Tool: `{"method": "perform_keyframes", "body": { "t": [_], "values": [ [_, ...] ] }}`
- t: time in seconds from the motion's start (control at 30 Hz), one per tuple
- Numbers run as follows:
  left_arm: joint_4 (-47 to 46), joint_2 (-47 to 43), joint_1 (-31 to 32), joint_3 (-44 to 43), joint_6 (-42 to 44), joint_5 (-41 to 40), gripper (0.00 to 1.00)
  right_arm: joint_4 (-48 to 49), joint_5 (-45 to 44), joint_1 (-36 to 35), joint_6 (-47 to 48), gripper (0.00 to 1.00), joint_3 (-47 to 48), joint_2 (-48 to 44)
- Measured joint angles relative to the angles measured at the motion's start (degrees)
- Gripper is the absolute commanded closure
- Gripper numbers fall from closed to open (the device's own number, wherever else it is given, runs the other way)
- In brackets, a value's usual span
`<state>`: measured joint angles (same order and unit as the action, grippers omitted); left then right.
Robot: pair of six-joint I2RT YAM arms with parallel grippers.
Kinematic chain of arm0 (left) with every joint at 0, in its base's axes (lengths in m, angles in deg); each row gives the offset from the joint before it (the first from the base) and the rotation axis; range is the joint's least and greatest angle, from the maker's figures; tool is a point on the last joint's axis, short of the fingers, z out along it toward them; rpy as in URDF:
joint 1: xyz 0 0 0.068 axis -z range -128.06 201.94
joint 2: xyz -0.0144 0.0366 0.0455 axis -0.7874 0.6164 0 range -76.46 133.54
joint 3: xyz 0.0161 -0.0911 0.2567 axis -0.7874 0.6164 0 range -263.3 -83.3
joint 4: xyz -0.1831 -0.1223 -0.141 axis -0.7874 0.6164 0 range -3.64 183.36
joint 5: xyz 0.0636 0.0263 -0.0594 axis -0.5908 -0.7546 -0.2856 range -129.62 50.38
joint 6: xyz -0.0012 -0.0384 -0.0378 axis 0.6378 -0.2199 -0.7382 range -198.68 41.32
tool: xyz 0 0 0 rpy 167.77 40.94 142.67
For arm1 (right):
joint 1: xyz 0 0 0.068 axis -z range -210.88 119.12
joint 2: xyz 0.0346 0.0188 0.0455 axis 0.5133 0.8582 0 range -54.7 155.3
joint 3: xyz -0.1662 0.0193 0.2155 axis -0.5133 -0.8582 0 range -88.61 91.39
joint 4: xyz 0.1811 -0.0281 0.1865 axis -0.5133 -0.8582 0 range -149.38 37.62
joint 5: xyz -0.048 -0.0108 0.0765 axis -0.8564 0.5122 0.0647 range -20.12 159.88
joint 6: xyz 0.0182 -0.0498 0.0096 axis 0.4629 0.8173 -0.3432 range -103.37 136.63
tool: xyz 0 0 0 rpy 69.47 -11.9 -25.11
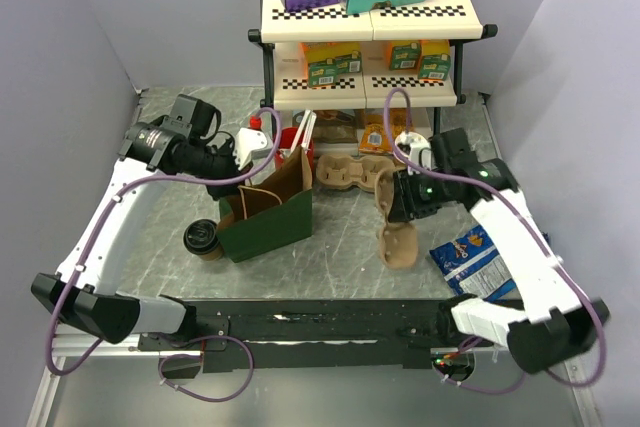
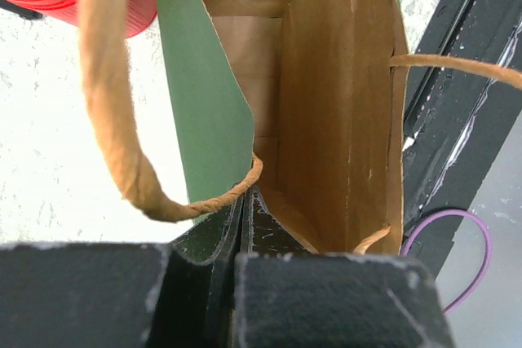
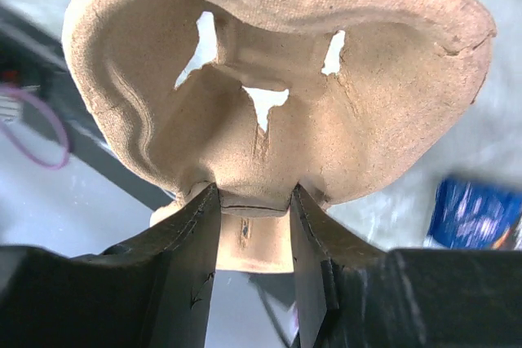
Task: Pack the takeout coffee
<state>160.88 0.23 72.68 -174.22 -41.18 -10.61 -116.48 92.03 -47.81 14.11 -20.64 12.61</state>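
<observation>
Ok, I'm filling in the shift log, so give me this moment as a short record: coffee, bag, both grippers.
paper bag: standing, mouth open, no cup seen inside
takeout coffee: upright on the table, left of the bag, lid on, unheld
left gripper: shut on the bag's rim near a handle
right gripper: shut on the cup carrier's edge
packed: not yet

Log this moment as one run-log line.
left fingers: shut on green bag rim | right fingers: shut on cup carrier | takeout coffee: on table left of bag, unpacked

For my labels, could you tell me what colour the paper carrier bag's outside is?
Dark green; the paper carrier bag shows best in the top external view.
</observation>
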Motion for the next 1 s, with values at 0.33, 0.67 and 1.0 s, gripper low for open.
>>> {"method": "perform_keyframes", "body": {
  "t": [0.33, 0.67, 1.0],
  "values": [
    [-1.05, -2.82, 0.00, 2.56, 1.20, 0.04, 0.99, 15.39, 7.96, -13.07, 11.69, 1.00, 6.80, -13.68],
    [-2.32, -7.32, 0.00, 5.09, 2.40, -0.50, 0.99, 35.63, 7.43, -23.69, 27.56, 1.00, 17.77, -3.96],
    [-3.74, -8.61, 0.00, 5.09, 0.33, -0.85, 0.99, 44.44, 7.56, -30.99, 35.93, 1.00, 16.46, 0.48]
  ]
}}
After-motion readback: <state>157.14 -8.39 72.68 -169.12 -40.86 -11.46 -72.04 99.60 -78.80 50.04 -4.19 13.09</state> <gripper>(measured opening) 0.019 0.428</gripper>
